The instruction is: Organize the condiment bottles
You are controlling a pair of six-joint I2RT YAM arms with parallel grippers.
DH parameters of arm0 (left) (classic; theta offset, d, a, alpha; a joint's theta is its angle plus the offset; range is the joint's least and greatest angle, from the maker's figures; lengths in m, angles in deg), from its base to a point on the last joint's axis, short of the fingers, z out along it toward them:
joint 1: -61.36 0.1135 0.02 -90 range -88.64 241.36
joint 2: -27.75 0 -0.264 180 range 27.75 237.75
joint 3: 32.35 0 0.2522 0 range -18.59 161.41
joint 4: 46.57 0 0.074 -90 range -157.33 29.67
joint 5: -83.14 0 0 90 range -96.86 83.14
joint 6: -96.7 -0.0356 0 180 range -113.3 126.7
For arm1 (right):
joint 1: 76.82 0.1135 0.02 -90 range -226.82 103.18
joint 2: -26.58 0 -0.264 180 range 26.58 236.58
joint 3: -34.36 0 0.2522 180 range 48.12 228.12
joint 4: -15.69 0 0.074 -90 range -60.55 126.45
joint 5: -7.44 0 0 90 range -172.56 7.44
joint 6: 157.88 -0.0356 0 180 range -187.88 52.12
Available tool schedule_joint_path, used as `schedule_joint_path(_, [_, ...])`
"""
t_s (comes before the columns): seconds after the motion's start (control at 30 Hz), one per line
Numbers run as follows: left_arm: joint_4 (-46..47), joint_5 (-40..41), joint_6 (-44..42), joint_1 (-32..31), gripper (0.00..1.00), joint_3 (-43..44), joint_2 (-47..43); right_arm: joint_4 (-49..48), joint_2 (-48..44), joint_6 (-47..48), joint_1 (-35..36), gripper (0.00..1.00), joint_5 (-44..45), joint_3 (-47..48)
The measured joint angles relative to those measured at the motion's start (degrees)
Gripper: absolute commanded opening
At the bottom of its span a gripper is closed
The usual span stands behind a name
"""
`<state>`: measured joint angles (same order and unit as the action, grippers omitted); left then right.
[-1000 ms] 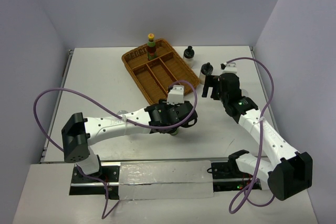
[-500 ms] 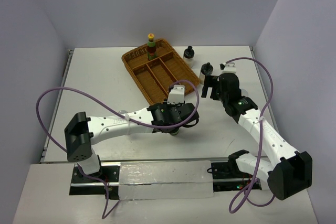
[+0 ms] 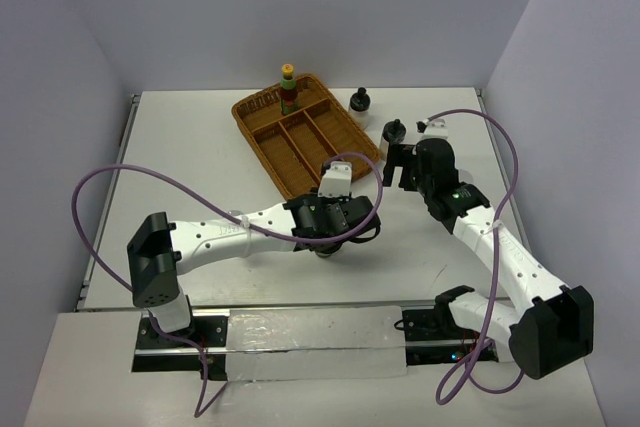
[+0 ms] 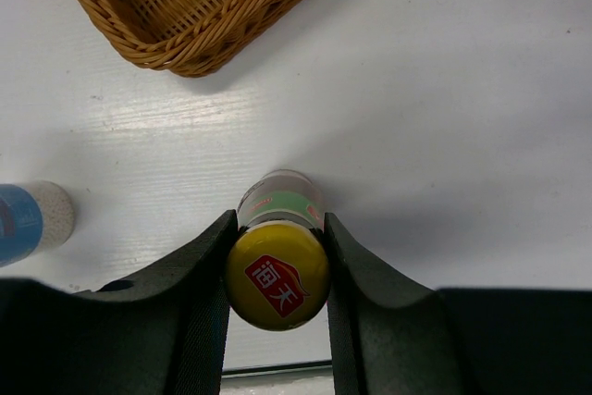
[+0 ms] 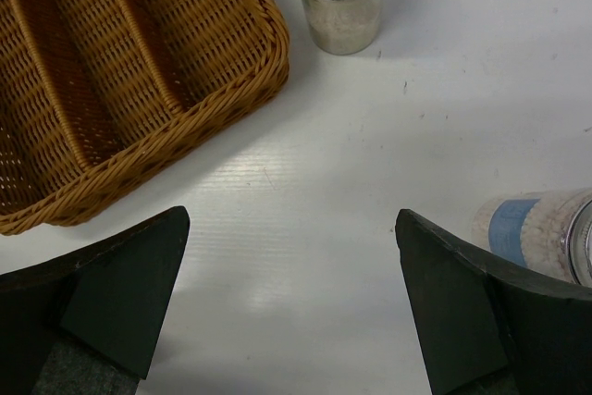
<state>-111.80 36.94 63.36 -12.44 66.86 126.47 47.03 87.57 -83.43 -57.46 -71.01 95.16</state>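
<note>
The left gripper is clenched on a yellow-capped bottle, upright on the desk just near of the basket corner. Likely step: carrying it in. Next it must lift clear of the woven rim. The right gripper hangs released over bare desk between the basket and a blue-label bottle, out of the way.

blue-label btl cut by R edge | black-cap btl top cropped

A yellow-capped bottle stands in the basket; its twin stands gripped by the left pincer.
</note>
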Motion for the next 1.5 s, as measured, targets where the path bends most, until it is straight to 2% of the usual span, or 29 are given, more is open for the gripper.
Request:
schedule_joint_path(0.33, [-0.3, -1.4, -7.7, 2.8, 0.1, 4.1, -2.3, 0.0, 0.1, 0.0, 0.0, 1.0, 0.0, 0.3])
schedule_joint_path(0.73, [6.1, -0.9, -22.6, 19.3, 0.1, 16.4, -6.2, 0.0, 0.0, 0.0, 0.0, 1.0, 0.0, 0.3])
schedule_joint_path(1.13, [16.9, 0.3, -37.0, 31.7, 0.1, 29.3, 3.7, 0.0, 0.0, 0.0, 0.0, 1.0, -0.4, 0.3])
schedule_joint_path(1.5, [25.9, -0.5, -42.5, 39.1, 0.1, 30.8, 11.8, 0.0, -0.2, 0.0, 0.0, 1.0, -0.5, 0.3])
